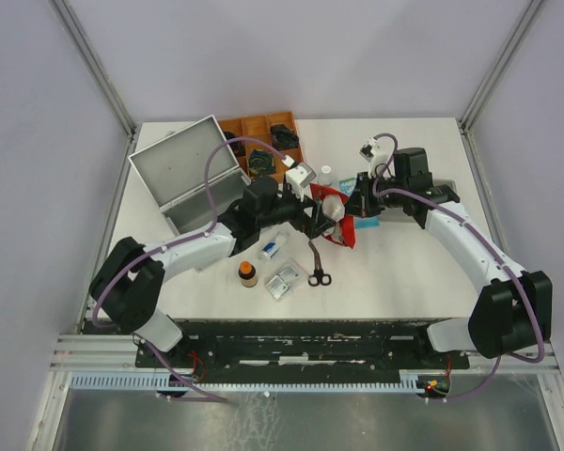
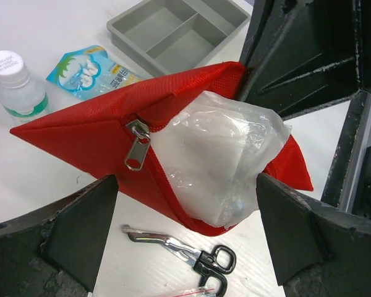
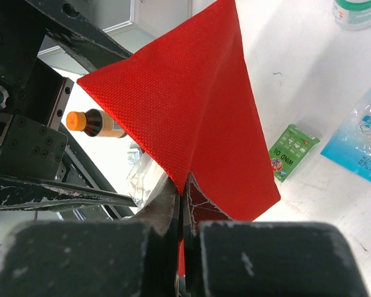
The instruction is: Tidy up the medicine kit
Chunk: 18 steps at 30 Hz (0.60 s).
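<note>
- The kit (image 1: 199, 199) sits at the table's (image 1: 414, 272) back left. Its lid is raised and leans back to the left, and the box looks empty from above.
- A wooden tray (image 1: 263, 132) lies just behind the kit's right end, with dark items in its compartments.
- A brown bottle (image 1: 247, 273) with an orange cap stands near the front, right of the left arm's forearm. It also shows past the pouch in the right wrist view.
- A small white bottle (image 1: 273, 247) lies on its side just behind it, and clear packets (image 1: 282, 282) lie to its right.
- The left gripper (image 2: 185, 185) is spread wide. Its fingers (image 2: 80, 229) flank the pouch's open mouth, and I cannot tell whether they touch it.
- Scissors (image 2: 185, 250) lie on the table under that gripper, handles toward the front.
- The red pouch (image 2: 86, 142) is held off the table between the two arms. Its zip pull (image 2: 136, 147) hangs down, and a clear plastic bag (image 2: 222, 161) bulges from the opening.
- The right gripper (image 3: 184, 207) is pressed together, pinching the pouch's red fabric at a corner.
- A grey tray (image 2: 179, 31), a blue packet (image 2: 93, 71) and a white-capped bottle (image 2: 15, 83) lie beyond the pouch.
- A green packet (image 3: 290, 151) lies beside the pouch's lower edge.
</note>
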Motion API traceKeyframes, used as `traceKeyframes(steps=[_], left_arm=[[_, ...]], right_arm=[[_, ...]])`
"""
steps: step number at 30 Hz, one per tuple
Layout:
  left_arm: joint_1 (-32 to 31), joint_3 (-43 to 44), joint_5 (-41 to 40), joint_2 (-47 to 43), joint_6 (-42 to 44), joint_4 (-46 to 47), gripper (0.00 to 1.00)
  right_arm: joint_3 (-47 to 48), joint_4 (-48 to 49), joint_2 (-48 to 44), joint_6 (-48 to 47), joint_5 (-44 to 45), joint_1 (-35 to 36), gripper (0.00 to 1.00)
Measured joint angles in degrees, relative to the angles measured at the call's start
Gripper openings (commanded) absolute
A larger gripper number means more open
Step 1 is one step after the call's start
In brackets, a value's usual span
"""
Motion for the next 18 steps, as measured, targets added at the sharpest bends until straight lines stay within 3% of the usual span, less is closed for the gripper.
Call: traceKeyframes(steps=[6,18], left_arm=[[0.2,1.66,-1.57,1.25,-0.92,-0.37,1.0],[2.25,2.93,-5.4,3.43,-5.86,-1.33,0.86]], right_arm=[[-0.81,1.16,-0.04,-0.09,-0.24,0.7,0.01],[-2.49,2.58,-1.75,0.09,-1.53,0.9,0.0]])
